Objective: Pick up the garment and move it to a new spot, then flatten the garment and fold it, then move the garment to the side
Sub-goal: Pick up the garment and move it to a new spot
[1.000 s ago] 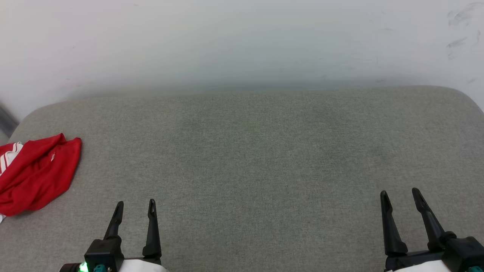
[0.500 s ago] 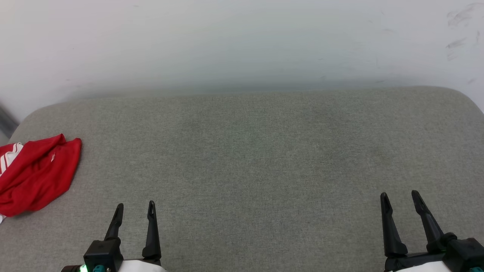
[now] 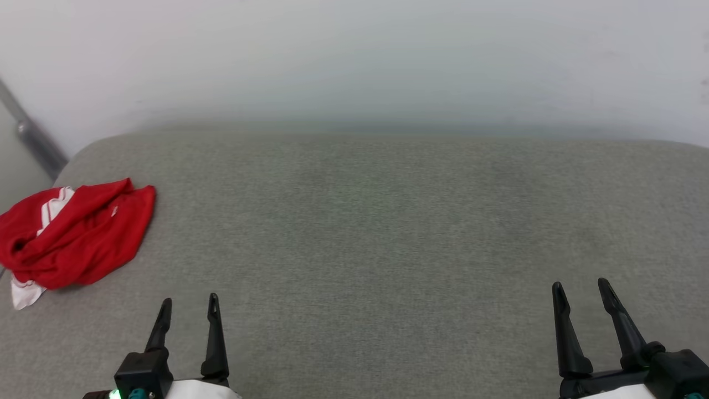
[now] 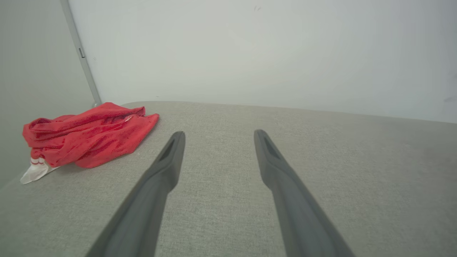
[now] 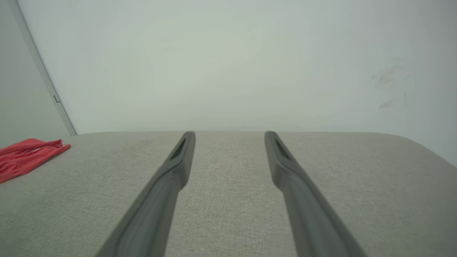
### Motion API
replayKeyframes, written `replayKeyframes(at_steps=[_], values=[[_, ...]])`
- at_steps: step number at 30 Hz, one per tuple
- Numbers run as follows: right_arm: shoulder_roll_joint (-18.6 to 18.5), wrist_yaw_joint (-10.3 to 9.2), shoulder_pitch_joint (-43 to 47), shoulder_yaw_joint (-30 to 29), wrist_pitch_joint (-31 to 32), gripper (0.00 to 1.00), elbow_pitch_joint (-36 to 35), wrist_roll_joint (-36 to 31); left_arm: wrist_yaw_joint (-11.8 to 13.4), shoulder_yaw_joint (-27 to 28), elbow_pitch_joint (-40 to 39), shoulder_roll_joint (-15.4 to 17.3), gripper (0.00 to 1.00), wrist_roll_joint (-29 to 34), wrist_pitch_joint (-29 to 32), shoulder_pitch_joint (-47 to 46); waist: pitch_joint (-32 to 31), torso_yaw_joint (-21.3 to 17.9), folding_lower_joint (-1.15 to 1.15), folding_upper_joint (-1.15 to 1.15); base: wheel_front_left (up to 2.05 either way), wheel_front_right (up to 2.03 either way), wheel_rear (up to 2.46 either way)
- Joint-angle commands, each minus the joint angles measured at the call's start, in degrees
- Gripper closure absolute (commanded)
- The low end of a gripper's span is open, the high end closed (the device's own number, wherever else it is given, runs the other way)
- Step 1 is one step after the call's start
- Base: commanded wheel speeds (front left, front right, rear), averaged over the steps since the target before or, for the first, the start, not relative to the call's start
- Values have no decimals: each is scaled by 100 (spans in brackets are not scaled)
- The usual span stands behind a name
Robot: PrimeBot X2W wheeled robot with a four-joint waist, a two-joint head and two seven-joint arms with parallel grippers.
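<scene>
Thing: crumpled red cloth shirt with white trim, ahead and left of left gripper | left gripper, right gripper: fingers spread, empty | Step: grab it | Tip: left gripper should reach left and pinch a thick fold.

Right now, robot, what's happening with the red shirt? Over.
Left gripper and right gripper open, empty. Garment crumpled at the grey cushion's left end, untouched. Nothing in the way.

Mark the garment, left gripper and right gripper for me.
garment (image 3: 83,233), head view, middle of the crumpled red body.
left gripper (image 3: 189,300), head view, midway between its two fingertips.
right gripper (image 3: 580,284), head view, midway between its two fingertips.
</scene>
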Motion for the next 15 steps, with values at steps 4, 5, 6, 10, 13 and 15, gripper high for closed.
replayKeyframes(at_steps=[4, 5, 6, 10, 13, 15], values=[[2, -2, 79, 23, -12, 0, -41, -61, 90, 108, -65, -5, 0, -37, -16, 53, 0, 311, 0, 0, 0, 0, 0], [2, -2, 84, 24, -12, 0, -45, -68, 100, 138, -72, -5, 0, -31, -16, 72, -1, 379, 0, 0, 0, 0, 0], [2, -2, 90, 24, -12, 0, -46, -69, 103, 158, -76, -4, 0, -37, -16, 91, -4, 445, 0, 0, 0, 0, 0], [2, -2, 114, 22, -12, 0, -65, -104, 121, 261, -95, -4, 0, -66, -16, 100, -18, 739, 0, 0, 0, 0, 0], [2, -2, 134, 24, -12, 0, -63, -114, 94, 328, -83, -4, 0, -79, -16, 102, -31, 975, 0, 0, 0, 0, 0], [2, -2, 124, 32, -12, 0, -64, -114, 87, 350, -76, -5, 0, -63, -16, 109, -37, 1129, 0, 0, 0, 0, 0]])
